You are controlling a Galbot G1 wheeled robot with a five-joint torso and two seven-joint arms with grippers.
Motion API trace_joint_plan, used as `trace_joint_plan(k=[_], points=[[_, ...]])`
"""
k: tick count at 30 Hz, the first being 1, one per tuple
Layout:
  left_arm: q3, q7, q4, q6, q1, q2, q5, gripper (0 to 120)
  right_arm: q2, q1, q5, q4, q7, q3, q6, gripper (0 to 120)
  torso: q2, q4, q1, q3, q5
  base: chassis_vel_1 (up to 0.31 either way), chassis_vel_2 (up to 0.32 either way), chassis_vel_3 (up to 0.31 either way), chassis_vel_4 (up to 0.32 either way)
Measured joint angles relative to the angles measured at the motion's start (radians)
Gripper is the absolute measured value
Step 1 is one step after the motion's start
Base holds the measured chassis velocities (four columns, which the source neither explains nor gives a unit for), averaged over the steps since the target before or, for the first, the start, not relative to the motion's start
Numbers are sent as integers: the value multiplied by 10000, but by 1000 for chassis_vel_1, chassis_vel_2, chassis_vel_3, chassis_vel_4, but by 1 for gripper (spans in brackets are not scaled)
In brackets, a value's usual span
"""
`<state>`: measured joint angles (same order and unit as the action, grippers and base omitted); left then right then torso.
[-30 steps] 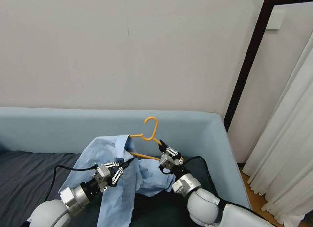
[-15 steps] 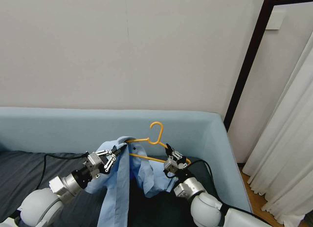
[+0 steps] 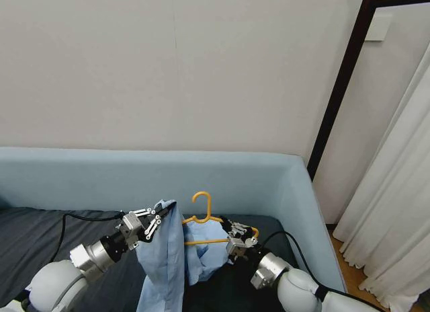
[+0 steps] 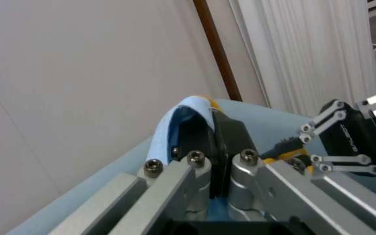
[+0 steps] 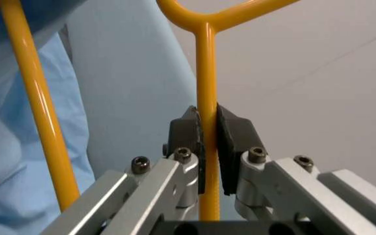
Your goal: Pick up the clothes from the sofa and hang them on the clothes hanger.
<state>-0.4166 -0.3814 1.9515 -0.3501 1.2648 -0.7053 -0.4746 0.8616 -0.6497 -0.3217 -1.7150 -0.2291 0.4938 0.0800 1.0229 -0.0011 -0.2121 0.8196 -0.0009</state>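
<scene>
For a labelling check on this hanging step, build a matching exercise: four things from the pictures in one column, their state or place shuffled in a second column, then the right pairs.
Column one:
1. left gripper
2. right gripper
3. light blue shirt
4. white curtain

Column two:
A. hangs at the right edge of the head view
B. shut on the rod of the yellow hanger
C. hangs down in long folds above the sofa
D. shut on a fold of shirt fabric

Pairs: 1-D; 2-B; 3-C; 4-A.
</scene>
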Motion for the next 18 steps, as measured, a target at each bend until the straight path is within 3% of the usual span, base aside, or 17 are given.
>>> trace_joint_plan(k=[7,18], points=[[44,-115,29,-74,189,-92,137,0,297,171,681,-133,-365,63,219,5,0,-1,1,0,0,0,0,0,0],[85,-357,40,-183,254,-107,188,0,578,452,1812,-342,-1917,135,-1085,5,0,-2,0,0,1,0,0,0,0]])
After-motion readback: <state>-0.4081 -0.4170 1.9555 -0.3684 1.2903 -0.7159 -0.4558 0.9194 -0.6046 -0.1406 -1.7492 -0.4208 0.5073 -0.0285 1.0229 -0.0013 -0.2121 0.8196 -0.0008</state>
